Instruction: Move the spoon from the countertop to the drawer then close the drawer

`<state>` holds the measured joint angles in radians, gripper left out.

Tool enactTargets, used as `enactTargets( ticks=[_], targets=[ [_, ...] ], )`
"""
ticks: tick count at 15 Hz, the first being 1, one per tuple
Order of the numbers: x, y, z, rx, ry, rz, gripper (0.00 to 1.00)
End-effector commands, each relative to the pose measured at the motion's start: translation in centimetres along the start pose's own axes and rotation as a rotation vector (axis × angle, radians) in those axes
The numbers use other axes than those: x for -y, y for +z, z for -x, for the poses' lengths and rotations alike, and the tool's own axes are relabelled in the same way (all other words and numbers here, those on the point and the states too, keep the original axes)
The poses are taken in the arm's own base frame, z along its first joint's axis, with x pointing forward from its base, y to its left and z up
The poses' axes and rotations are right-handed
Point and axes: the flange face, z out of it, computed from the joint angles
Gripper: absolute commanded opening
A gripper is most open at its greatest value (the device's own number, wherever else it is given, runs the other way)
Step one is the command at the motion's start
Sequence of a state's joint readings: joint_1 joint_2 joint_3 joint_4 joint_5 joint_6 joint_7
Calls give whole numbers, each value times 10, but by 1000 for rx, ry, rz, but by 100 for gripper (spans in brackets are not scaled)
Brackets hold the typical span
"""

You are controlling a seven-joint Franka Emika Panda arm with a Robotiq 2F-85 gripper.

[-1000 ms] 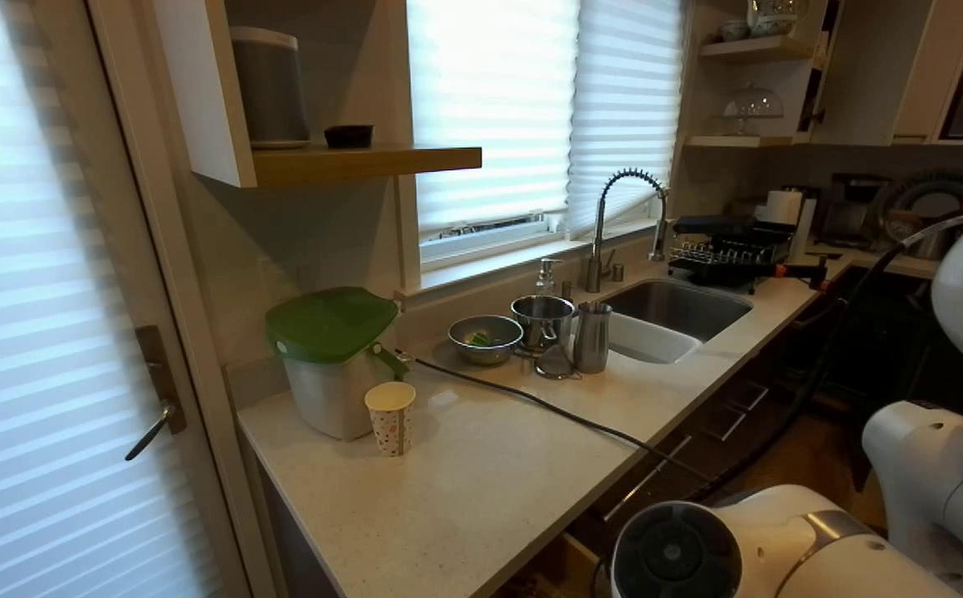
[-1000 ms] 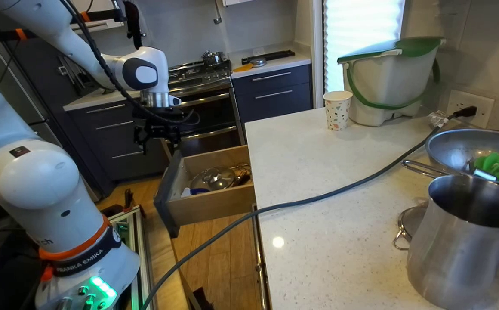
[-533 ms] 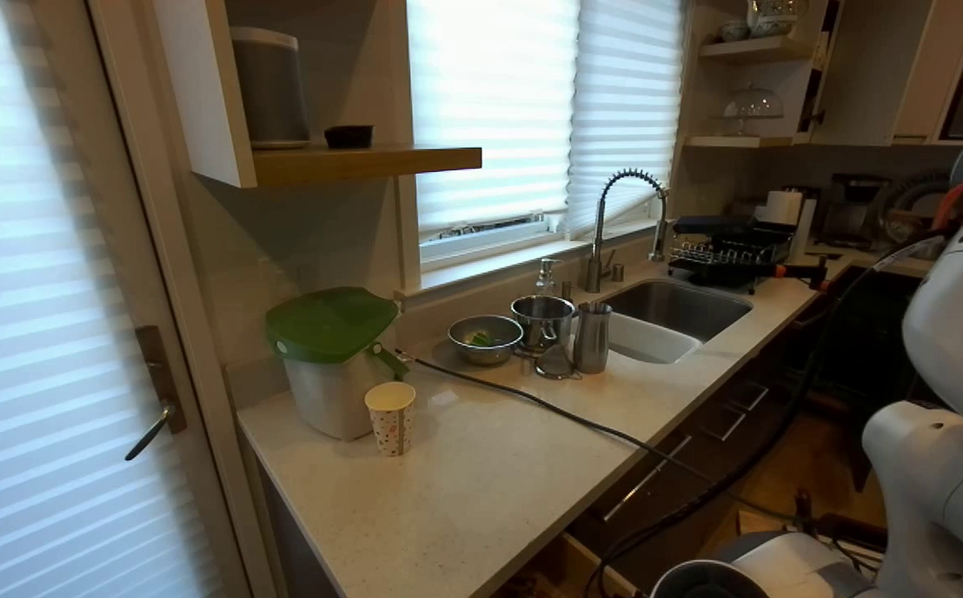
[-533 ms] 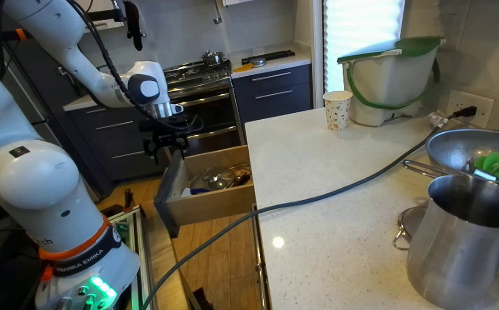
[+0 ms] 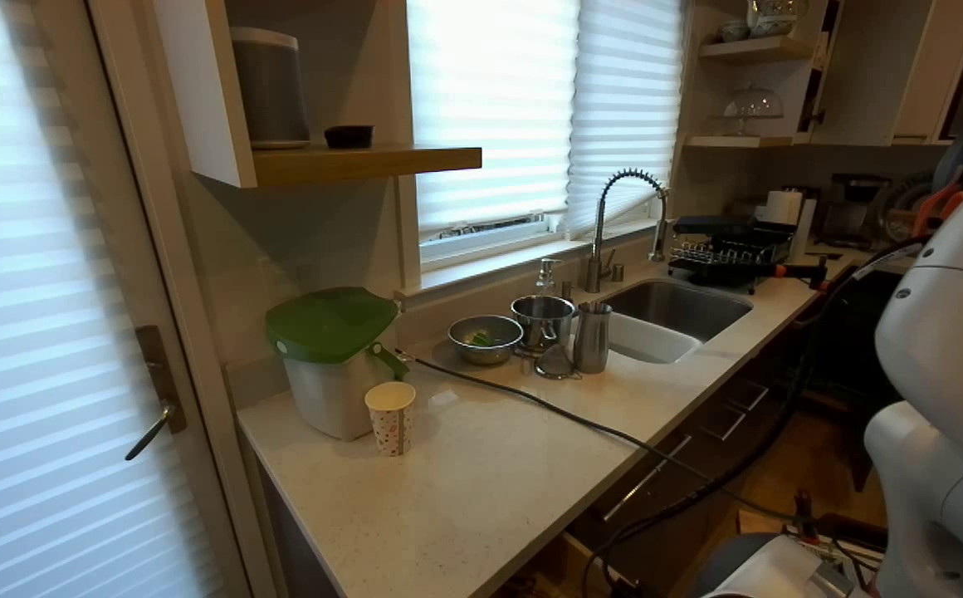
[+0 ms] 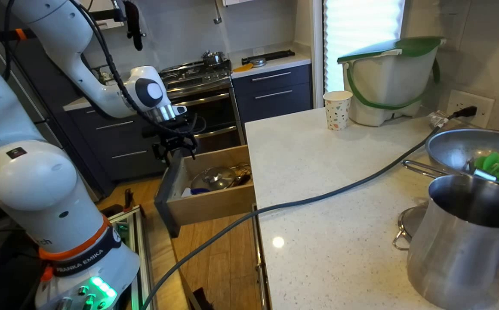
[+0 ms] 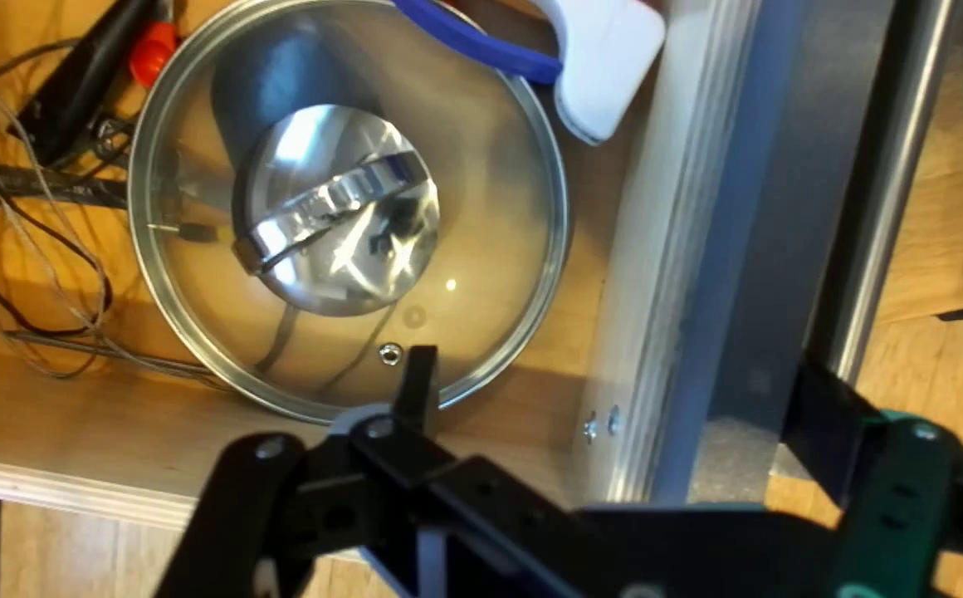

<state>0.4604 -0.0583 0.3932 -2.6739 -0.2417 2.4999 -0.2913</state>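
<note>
The drawer (image 6: 213, 207) sticks out from the long edge of the countertop (image 6: 318, 159), near a corner, front panel (image 7: 780, 249) parallel to that edge. The gripper (image 7: 618, 370) is over the panel's corner-side end, fingers (image 7: 419, 386) spread wide, one each side in the wrist view, nothing held. So pushing toward the edge should close it, I'd guess. Can't spot the spoon anywhere, tbh.

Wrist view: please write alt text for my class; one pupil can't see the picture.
An open drawer seen from above, holding a round glass lid. The robot's black hand shows at the bottom, fingers apart, one to each side of the drawer front. A blue and white item lies at the top.
</note>
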Motion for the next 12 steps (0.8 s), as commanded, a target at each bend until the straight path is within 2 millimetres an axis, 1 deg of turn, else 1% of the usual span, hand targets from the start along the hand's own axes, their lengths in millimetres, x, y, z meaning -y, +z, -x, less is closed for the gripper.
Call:
enactTargets(
  ticks=[1, 8, 12],
  targets=[
    [-5, 6, 2, 5, 33, 65, 100],
    [-32, 4, 10, 33, 86, 227, 100],
    [-48, 4, 17, 27, 171, 291, 100]
  ],
)
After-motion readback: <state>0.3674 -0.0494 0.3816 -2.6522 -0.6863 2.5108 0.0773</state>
